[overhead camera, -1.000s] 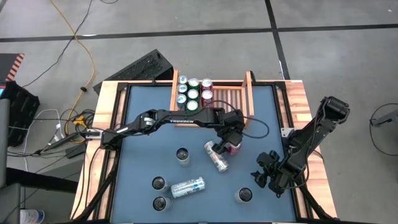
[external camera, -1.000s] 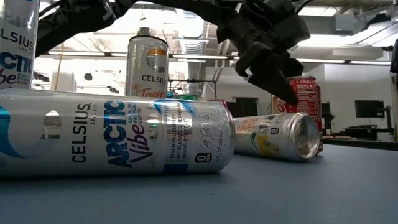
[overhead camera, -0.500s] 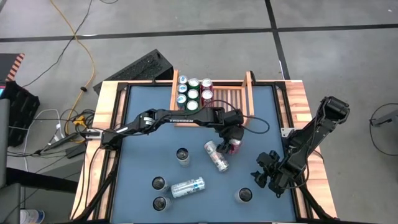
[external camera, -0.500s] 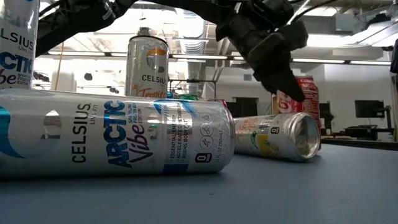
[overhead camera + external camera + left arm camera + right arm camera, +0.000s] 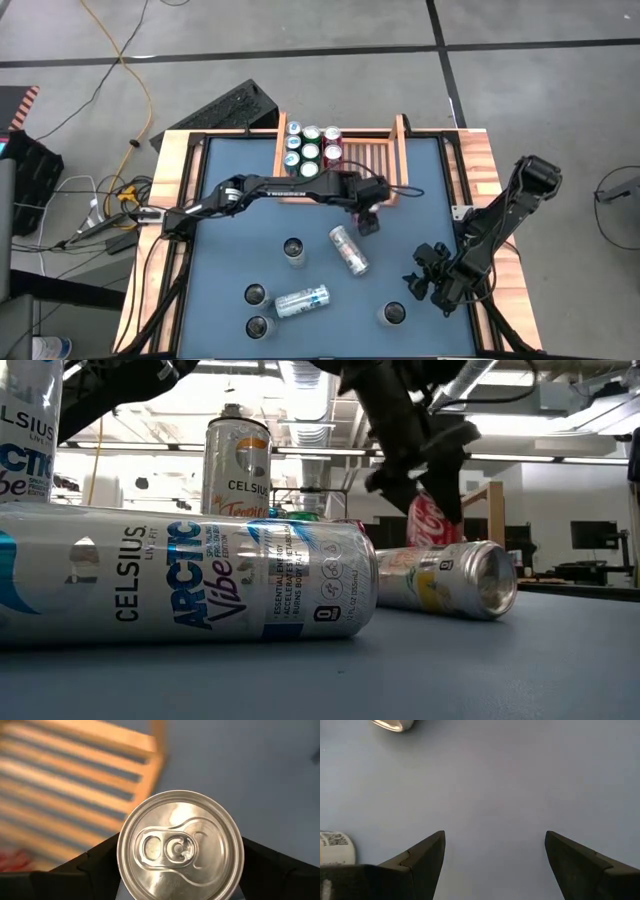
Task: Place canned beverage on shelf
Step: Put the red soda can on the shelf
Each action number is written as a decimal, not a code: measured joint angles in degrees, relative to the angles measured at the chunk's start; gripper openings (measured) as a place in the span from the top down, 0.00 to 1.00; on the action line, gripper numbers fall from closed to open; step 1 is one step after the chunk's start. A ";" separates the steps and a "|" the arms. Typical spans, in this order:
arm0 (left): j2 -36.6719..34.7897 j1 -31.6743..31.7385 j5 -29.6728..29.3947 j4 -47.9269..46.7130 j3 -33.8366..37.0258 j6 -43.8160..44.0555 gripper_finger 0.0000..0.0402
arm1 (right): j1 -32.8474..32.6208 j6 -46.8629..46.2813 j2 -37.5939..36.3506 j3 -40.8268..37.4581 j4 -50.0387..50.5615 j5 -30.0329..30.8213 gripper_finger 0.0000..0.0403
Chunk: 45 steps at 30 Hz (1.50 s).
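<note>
Red cola can [image 5: 432, 518] hangs tilted in the left gripper [image 5: 368, 215], fingers clamped on its sides, at frame centre just below the shelf [image 5: 365, 158]. Level it before lowering onto bare slats beside the stocked cans [image 5: 310, 148]. Right gripper [image 5: 428, 280] waits lower right, fingers wide.

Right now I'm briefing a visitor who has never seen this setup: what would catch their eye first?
First, the left end effector, shut on a red can and holding it in the air just in front of the wooden shelf. Next, the silver cans lying tipped on the blue table, one near the front and one mid-table. The right end effector waits open at the right.
</note>
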State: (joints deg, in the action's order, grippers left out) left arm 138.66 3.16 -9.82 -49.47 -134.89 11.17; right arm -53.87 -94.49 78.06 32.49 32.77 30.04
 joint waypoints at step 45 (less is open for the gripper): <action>-3.14 3.85 -26.53 -14.62 4.72 41.89 0.26 | 0.22 -2.33 5.51 0.04 -1.57 1.99 0.18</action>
State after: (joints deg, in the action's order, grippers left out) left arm 135.52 7.01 -36.35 -64.09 -130.17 53.06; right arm -53.65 -96.82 83.57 32.53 31.20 32.03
